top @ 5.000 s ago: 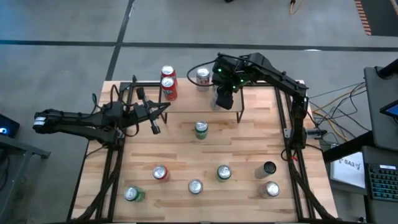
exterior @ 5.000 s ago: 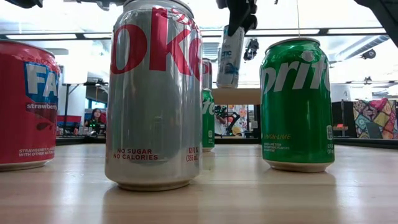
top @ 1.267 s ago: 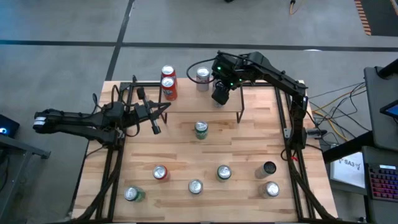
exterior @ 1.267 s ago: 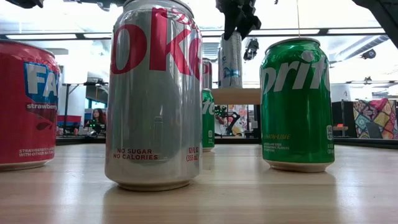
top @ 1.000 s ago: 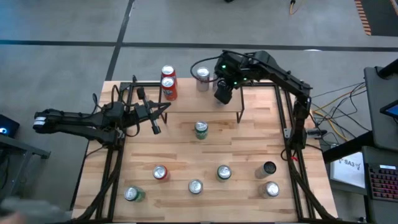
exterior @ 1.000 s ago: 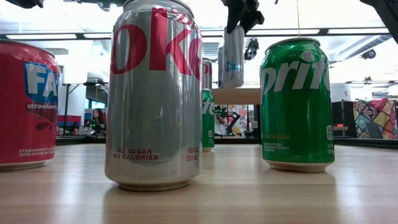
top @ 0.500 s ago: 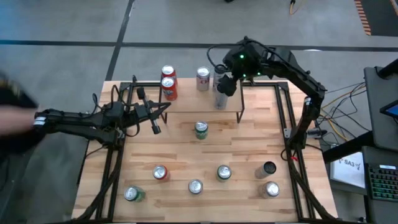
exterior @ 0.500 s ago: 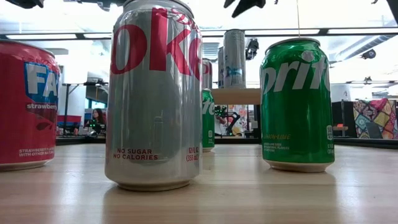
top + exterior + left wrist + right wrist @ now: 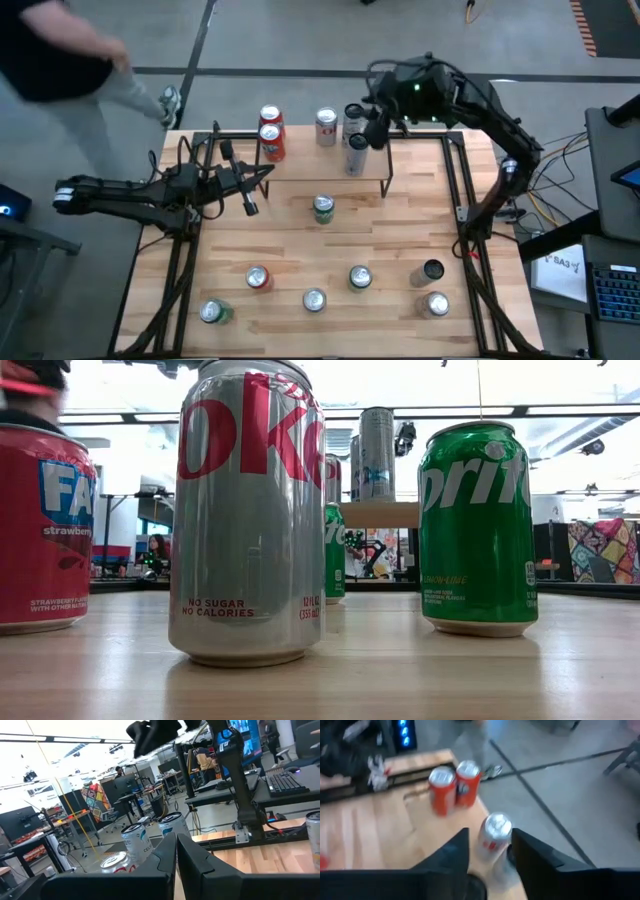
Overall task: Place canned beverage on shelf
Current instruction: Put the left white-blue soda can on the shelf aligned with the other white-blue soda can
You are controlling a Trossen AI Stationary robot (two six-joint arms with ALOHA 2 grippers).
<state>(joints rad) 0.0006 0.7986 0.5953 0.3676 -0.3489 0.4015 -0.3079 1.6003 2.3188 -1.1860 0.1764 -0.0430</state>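
Wooden table beneath us — our right gripper, jaws parted and empty, hovers beside the shelf; slim can stands there.

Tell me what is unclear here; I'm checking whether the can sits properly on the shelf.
Low view: the Coke can and Sprite can hide most of the shelf, so the tall silver can's margin from its edges cannot be judged.
High view: the right gripper overhangs the shelf's far cans.
Right wrist view: motion blur makes labels unreadable.
Left gripper, idle at the table's left, hides nothing.
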